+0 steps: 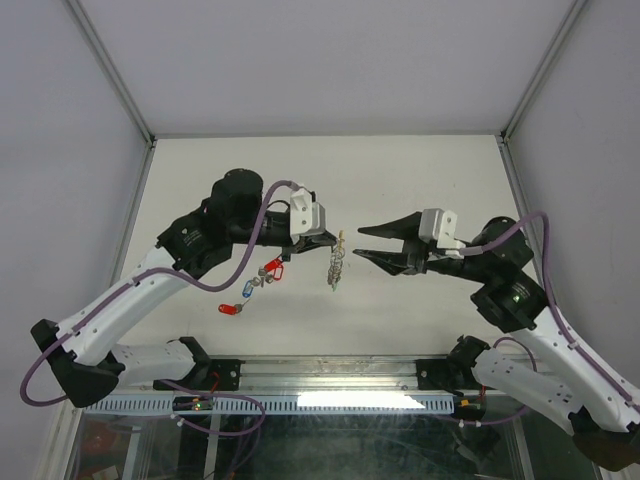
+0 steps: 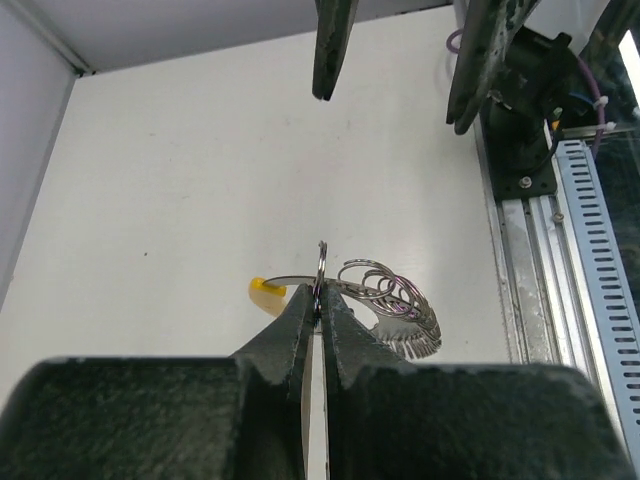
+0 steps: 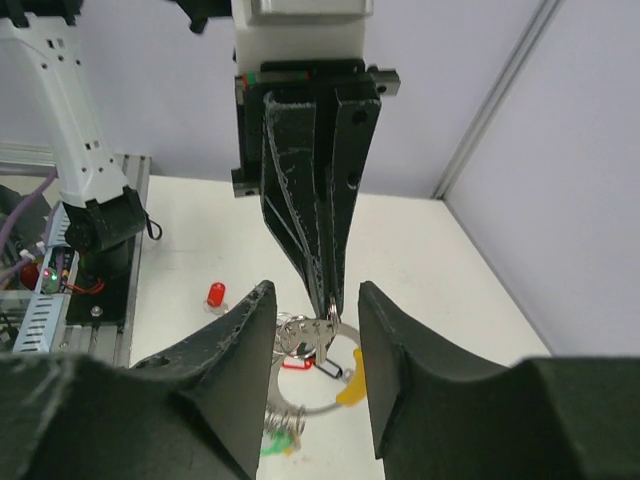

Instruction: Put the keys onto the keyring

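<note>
My left gripper (image 1: pixel 336 239) (image 2: pixel 320 298) is shut on the thin silver keyring (image 2: pixel 321 262), which stands edge-on between its fingertips above the table. A bunch of silver keys (image 2: pixel 402 312) (image 1: pixel 336 268) and small rings hangs from the keyring, with a yellow tag (image 2: pixel 264 290) (image 3: pixel 350 386) beside it. My right gripper (image 1: pixel 360 243) (image 3: pixel 313 300) is open, facing the left one, its fingers just short of the hanging bunch without touching it. Loose keys lie on the table to the left, with a red tag (image 1: pixel 271 267), a blue tag (image 1: pixel 247 291) and another red tag (image 1: pixel 229 309).
Grey walls close in the white table (image 1: pixel 420 170) on three sides. A metal rail (image 1: pixel 330 400) with the arm bases runs along the near edge. A green tag (image 3: pixel 270 448) shows low in the right wrist view.
</note>
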